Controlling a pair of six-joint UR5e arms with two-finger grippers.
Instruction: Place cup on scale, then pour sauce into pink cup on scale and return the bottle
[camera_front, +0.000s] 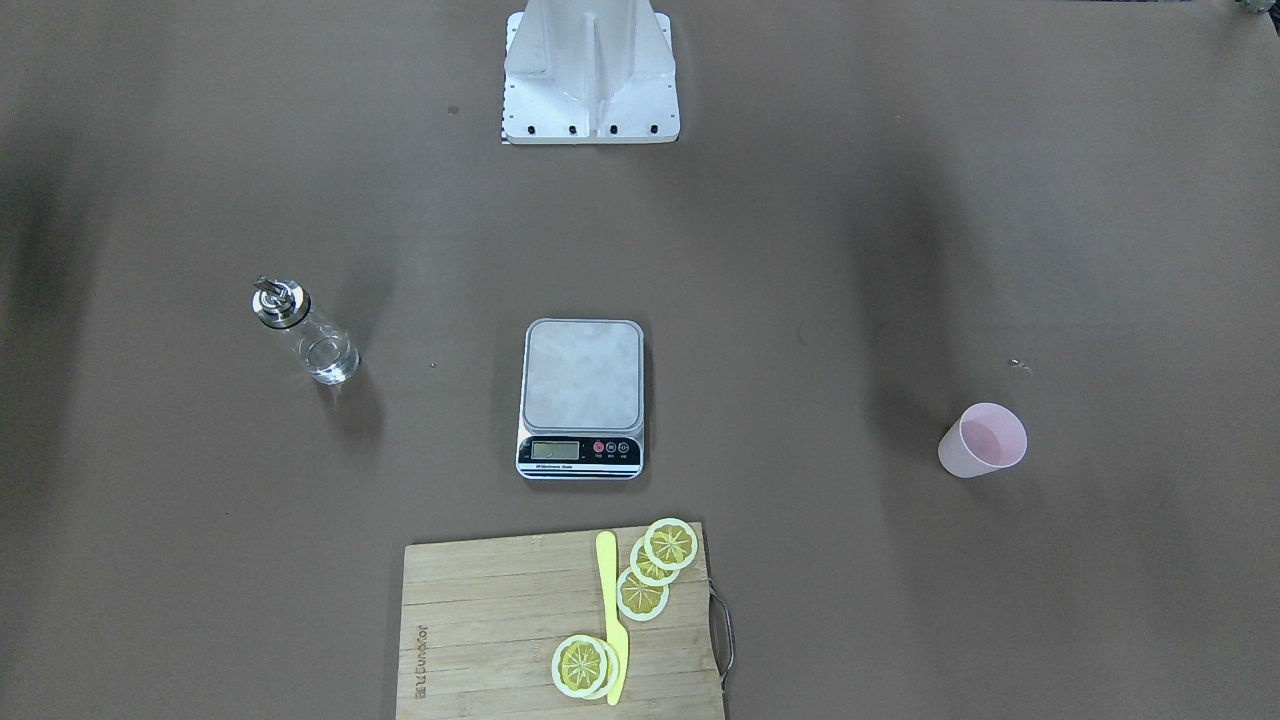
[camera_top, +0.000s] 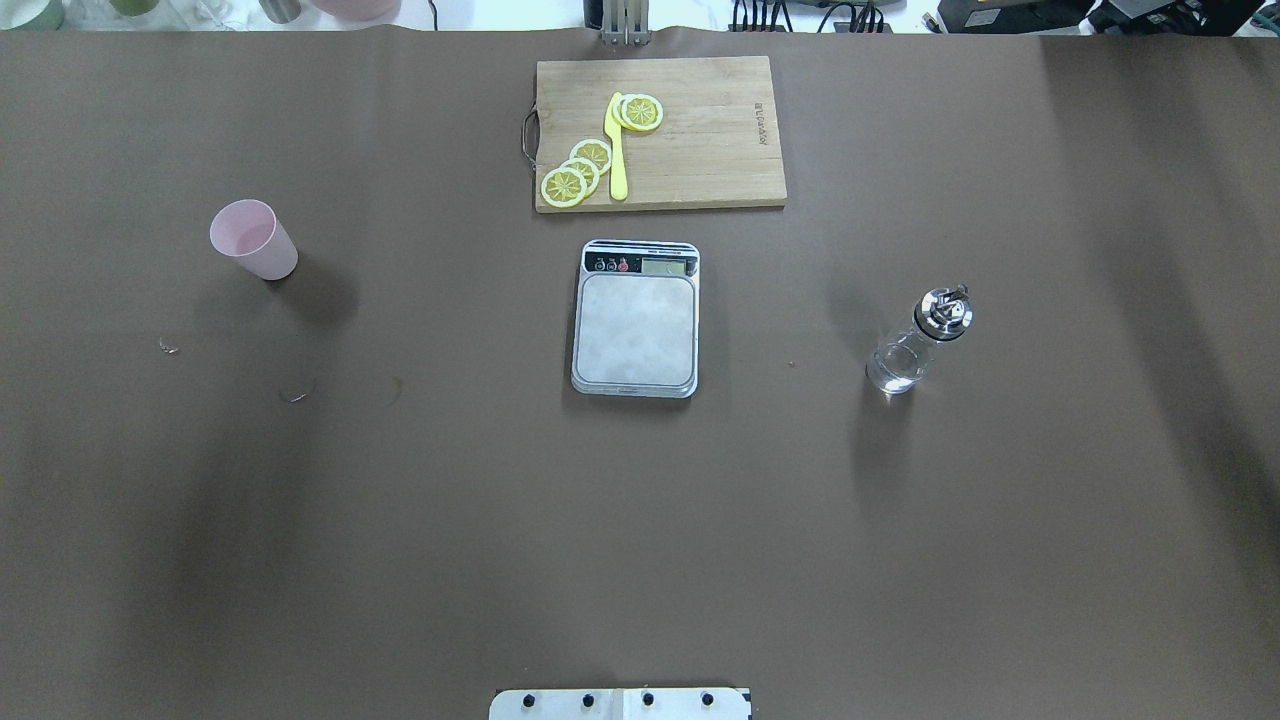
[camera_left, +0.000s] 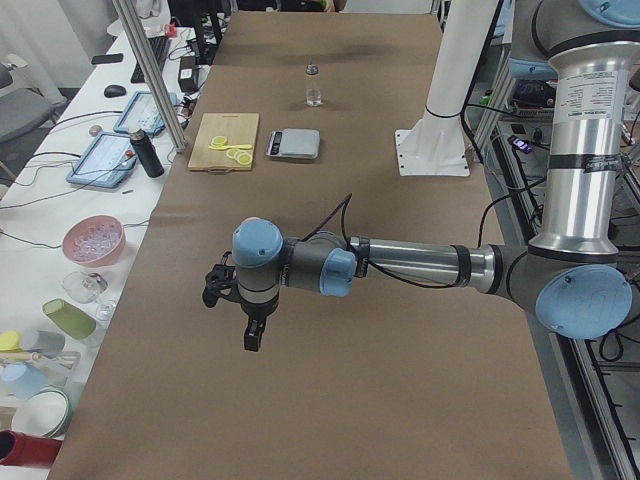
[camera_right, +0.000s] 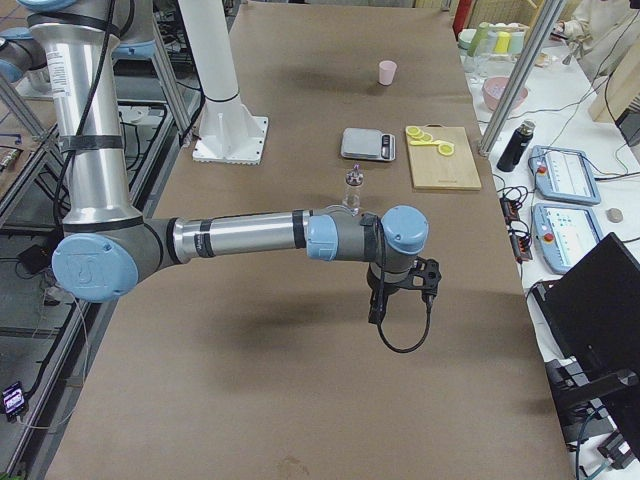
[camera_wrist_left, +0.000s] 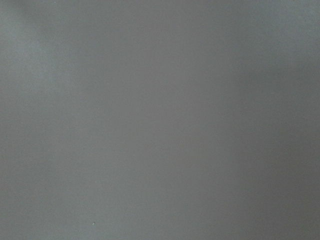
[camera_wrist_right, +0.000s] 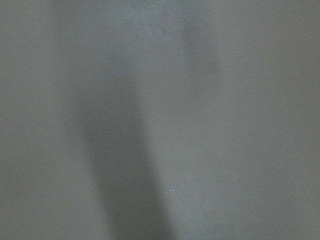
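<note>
The pale pink cup (camera_top: 253, 240) stands upright on the brown table, far to the left of the scale (camera_top: 636, 330) in the overhead view. The scale's steel platform is bare. The clear glass bottle (camera_top: 915, 345) with its metal spout stands upright to the right of the scale; the sauce in it is hardly visible. Both grippers show only in the side views. My left gripper (camera_left: 252, 335) hangs over bare table well short of the scale. My right gripper (camera_right: 376, 308) hangs well away from the bottle (camera_right: 352, 190). Whether either is open or shut I cannot tell. Both wrist views show only table surface.
A wooden cutting board (camera_top: 700, 150) with lemon slices (camera_top: 577, 172) and a yellow knife (camera_top: 616, 145) lies just beyond the scale. The white robot base (camera_front: 590, 75) is at the near side. Bowls, tablets and a dark flask (camera_left: 147, 152) crowd the side bench.
</note>
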